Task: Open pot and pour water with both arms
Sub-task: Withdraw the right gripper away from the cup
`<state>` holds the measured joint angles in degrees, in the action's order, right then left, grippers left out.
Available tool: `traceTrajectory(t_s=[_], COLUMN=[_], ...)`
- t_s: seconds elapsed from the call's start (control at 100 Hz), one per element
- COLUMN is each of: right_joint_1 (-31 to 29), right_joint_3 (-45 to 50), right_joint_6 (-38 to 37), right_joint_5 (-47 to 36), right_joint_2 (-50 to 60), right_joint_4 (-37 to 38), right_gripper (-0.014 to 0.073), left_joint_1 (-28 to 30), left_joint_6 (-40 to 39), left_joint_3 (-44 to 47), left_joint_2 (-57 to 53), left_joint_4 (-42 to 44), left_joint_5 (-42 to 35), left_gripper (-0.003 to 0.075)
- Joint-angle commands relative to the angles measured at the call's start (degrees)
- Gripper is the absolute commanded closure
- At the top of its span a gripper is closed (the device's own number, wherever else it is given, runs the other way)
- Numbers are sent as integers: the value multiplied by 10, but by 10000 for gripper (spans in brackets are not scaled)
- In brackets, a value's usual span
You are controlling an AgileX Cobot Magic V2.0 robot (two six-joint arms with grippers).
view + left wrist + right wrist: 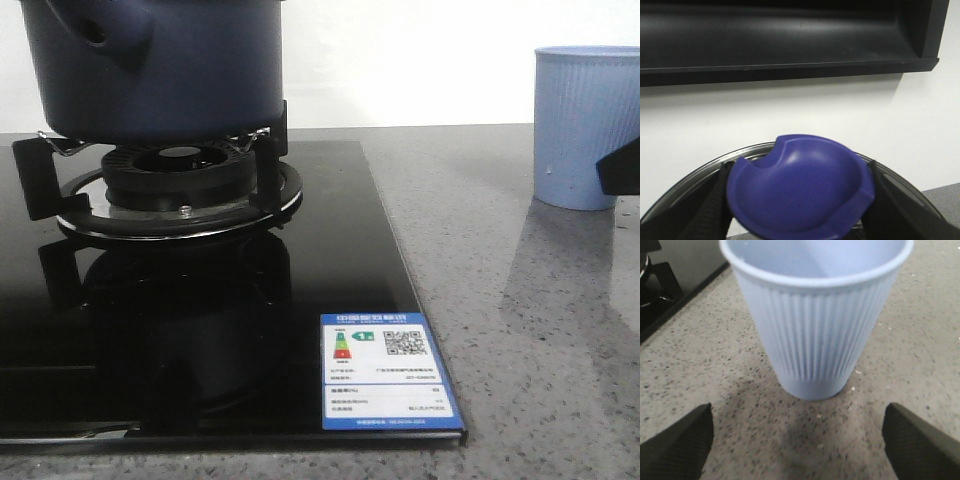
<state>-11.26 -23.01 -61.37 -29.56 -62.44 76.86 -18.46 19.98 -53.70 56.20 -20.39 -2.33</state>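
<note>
The dark navy pot point(150, 70) stands on the gas burner point(180, 185) at the far left; its top is cut off in the front view. My left gripper point(800, 200) is shut on the blue knob point(800, 185) of the pot's lid, whose metal rim point(690, 175) shows behind the fingers point(710, 210); the wall behind it suggests it is held up. The light-blue ribbed cup point(585, 125) stands on the counter at the right. My right gripper point(800, 440) is open, low over the counter, with the cup point(815, 320) just ahead between its fingers point(677, 440).
The black glass hob point(200, 330) with a blue label point(385, 370) fills the left half of the grey speckled counter point(520, 330). A black range hood point(790, 40) hangs on the white wall. A black part of my right gripper point(620, 165) shows beside the cup.
</note>
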Motion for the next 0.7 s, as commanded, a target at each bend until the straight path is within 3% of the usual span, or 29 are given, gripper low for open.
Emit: traceTrajectory(t_s=[0.0, 0.17, 0.35, 0.69], right_joint_1=[-4, -4, -4, -3], right_joint_3=[8, 35, 48, 48], right_joint_6=[-26, -75, -95, -118], right_joint_5=[-8, -13, -12, -16], right_joint_2=[58, 159, 248, 314], right_joint_4=[-4, 6, 10, 18], right_gripper=[-28, -28, -28, -27], left_joint_1=[2, 0, -45, -119], left_joint_6=[0, -2, -2, -2], left_joint_3=[-21, -21, -21, -21], left_joint_2=[-11, -11, 4, 76], left_joint_4=[2, 2, 2, 2], left_joint_5=[-58, -58, -59, -90], left_gripper=[365, 365, 365, 365])
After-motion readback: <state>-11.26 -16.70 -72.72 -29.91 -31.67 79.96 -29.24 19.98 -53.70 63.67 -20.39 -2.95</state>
